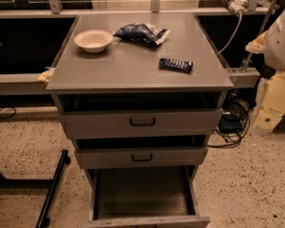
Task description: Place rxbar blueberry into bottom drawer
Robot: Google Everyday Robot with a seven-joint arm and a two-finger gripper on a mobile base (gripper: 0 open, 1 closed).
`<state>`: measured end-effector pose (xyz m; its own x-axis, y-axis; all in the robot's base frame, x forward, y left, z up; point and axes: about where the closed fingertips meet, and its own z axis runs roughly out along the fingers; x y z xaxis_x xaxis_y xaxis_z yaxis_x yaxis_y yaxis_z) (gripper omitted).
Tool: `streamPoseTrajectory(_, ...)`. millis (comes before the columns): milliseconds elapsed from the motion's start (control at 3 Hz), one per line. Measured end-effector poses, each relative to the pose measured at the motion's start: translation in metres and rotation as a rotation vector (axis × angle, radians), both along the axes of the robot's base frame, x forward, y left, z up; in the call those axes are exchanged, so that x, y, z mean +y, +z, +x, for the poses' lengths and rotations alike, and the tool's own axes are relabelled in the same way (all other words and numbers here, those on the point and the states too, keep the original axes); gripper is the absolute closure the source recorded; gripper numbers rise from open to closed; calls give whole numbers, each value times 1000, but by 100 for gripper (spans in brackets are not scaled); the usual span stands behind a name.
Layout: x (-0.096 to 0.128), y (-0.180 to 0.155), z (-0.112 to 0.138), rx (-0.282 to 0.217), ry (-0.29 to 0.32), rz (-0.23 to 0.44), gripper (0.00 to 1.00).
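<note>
Bottom drawer open. Rxbar blueberry flat on cabinet top: likely light, slick; pinch across its width. Gripper off right, open and empty.

The gripper hangs at the right edge, over a speckled beige floor. Just to its left, black cables lie coiled on that floor. Further left stands a grey metal cabinet. Far to its left a black stand leg slants across the floor. Up behind it, a grey rail crosses dark bays.
</note>
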<state>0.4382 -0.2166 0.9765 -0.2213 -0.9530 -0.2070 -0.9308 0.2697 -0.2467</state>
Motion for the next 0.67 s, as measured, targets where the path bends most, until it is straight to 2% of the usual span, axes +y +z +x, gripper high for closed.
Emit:
streamPoseTrajectory(333, 0, 0, 0, 0, 0, 0, 0)
streamPoseTrajectory(667, 4, 1, 10, -28, 2, 24, 0)
